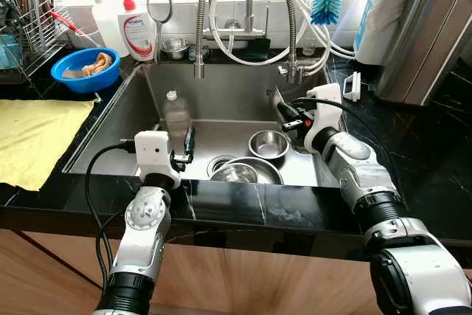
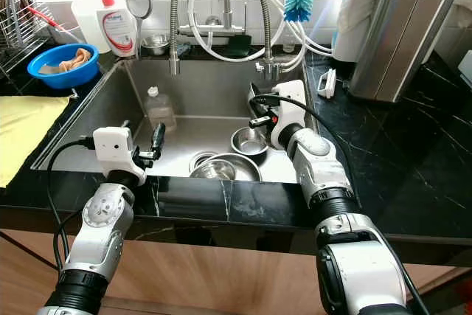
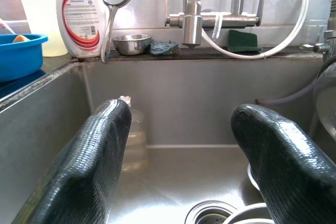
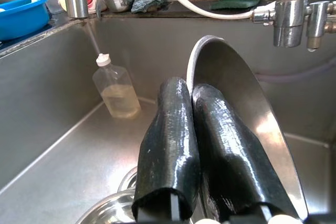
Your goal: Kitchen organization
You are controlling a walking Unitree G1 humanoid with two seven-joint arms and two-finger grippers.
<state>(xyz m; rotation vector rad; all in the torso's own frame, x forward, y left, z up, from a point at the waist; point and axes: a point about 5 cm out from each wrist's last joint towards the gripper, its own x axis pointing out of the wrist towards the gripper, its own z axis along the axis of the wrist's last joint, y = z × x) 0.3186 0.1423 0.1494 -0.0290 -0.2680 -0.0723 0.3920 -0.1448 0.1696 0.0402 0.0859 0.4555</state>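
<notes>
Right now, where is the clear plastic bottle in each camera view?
Left eye: clear plastic bottle stands toward the sink's back left.
Right eye: same spot.
Left wrist: partly behind one end effector finger, here.
Right wrist: beyond the gripped steel plate, by the sink wall.
Shared landmark: blue bowl on the counter.

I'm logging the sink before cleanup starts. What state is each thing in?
left gripper: open, empty, above the sink.
right gripper: shut on steel plate, held on edge.
plastic bottle: upright, capped.
steel bowls: upright in the sink.
</notes>
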